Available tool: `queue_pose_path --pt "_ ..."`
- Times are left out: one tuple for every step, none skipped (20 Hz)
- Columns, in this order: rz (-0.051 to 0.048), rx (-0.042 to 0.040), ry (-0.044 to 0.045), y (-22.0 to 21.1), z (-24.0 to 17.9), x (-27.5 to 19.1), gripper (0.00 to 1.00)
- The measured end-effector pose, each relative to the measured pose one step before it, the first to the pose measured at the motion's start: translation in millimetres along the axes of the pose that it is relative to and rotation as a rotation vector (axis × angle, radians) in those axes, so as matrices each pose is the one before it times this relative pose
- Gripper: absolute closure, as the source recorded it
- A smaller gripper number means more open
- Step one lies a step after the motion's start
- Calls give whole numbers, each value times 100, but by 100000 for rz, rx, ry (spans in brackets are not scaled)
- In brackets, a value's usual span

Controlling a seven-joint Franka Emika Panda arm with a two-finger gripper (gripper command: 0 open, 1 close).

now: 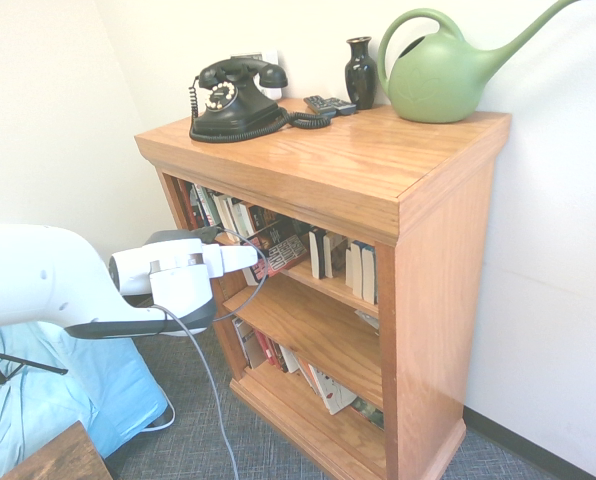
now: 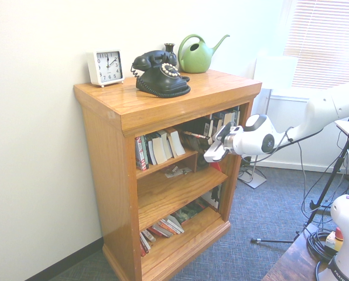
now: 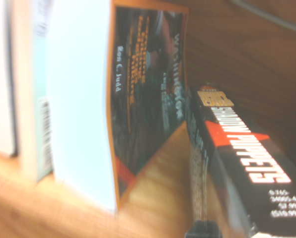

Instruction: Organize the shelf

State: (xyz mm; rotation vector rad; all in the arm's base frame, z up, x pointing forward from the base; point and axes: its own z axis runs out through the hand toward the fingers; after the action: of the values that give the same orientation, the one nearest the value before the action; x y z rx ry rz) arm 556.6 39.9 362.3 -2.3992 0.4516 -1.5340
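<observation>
Shelf: the waist-high honey-oak bookcase (image 1: pixel 378 180) fills the middle of both exterior frames, standing on grey carpet against a white wall.
Tool: the white arm's two-finger tool (image 2: pixel 216 151) sits at the open front of the top tier, clenched on a dark paperback with red lettering (image 1: pixel 283 253) that juts out tilted; in the wrist view that book (image 3: pixel 242 168) runs along the lower right of the frame.
Done so far: on the top tier several books stand upright, among them a pale-paged paperback with a dark orange-edged cover (image 3: pixel 138 104).
Still left: I judge the job is near its end. The held book is not yet seated, the middle tier holds only a scrap or two (image 2: pixel 177 171), and the bottom tier's books (image 2: pixel 163 227) lean in a slumped row.
Hard to see: the fingertips are lost against the dark book, so the exact grip point is unclear. The back of the tiers is in shadow, and the wrist view is blurred.
</observation>
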Motion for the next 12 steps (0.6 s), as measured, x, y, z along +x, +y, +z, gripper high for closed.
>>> queue_pose_path --pt "272 1419 401 -244 1136 382 100" --pt "409 1639 178 -125 911 477 100" --pt "611 1508 -61 84 677 366 100" --pt "710 1267 -374 256 488 175 100" --pt "752 1427 -440 236 342 117 100" --pt "785 1612 -589 151 163 2 100" --pt "947 1616 -615 129 59 -53 100" --pt "913 1562 -587 166 7 -67 100" --pt "813 1406 -601 163 -19 -123 100" --pt "748 1232 -483 157 4 -138 100" --pt "324 872 -288 124 -3 -152 100" --pt "-231 287 88 34 -40 -125 100"
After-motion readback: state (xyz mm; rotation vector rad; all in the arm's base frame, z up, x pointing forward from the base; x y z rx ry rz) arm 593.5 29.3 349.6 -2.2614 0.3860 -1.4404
